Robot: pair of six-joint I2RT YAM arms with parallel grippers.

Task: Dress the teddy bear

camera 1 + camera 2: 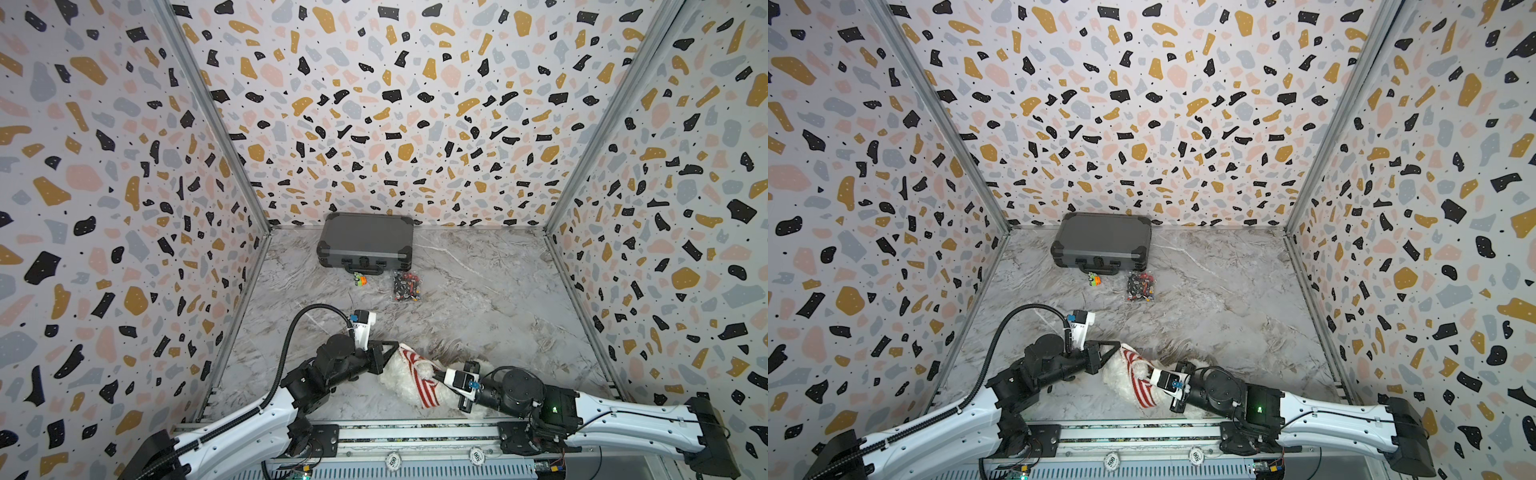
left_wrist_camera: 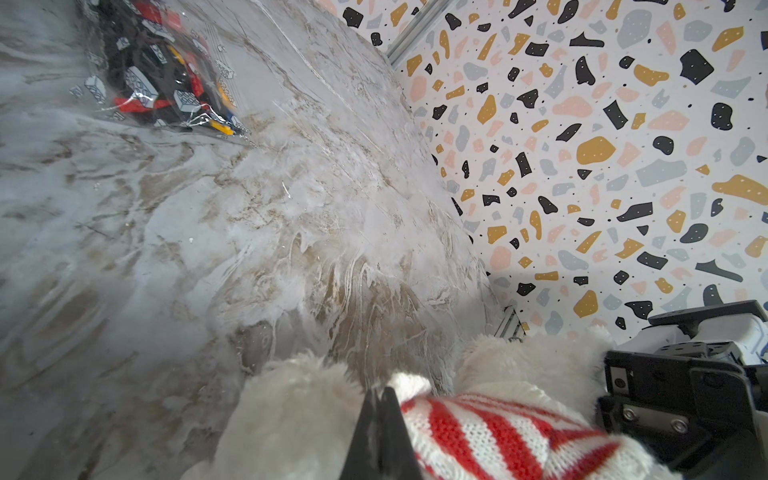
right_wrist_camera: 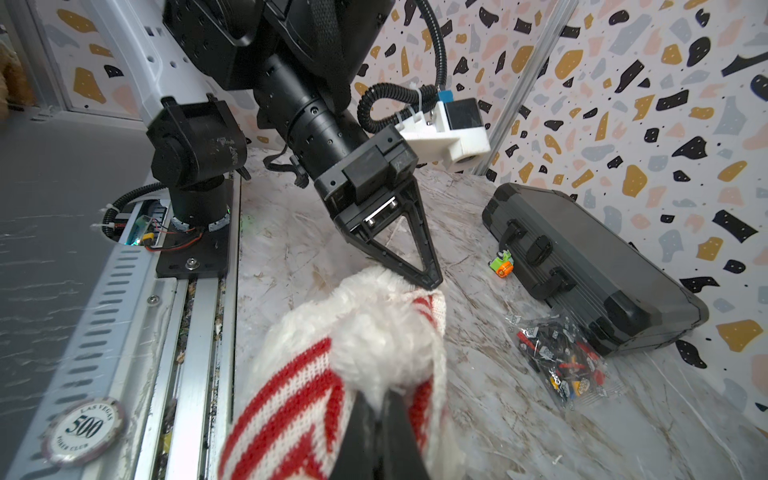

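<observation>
1. Looking down in both top views, I see the bear (image 1: 392, 378) lying on the near part of the tabletop (image 1: 478, 299). It lies between my two hands, partly inside a red-and-white striped sweater (image 1: 428, 395).
2. The bear and sweater lie on a slant. One end points far and left, and the other runs near and right, under my right arm.
3. My left hand (image 1: 397, 345) sits at the far-left end. Its jaws are pressed together, pinching a corner of the sweater's hem.
4. My right hand (image 1: 436, 375) sits on the sweater's right side, with its jaws closed. I judge that it grips the white furry lump sticking out of the sweater, though some knit may be caught with it.
5. Both hands already touch the garment, so neither is nearer. The coming pull turns on that slant. I judge that the hem must be held apart by the two hands and drawn along the body, not across it.
6. The right wrist view shows what the top views hide: the left hand's tips (image 3: 432, 284) meeting the hem, and white fur bulging from the opening.
7. The left wrist view shows two furry lumps beside the knit (image 2: 478, 428). I cannot tell whether they are ears or limbs. No view shows the face.
</observation>
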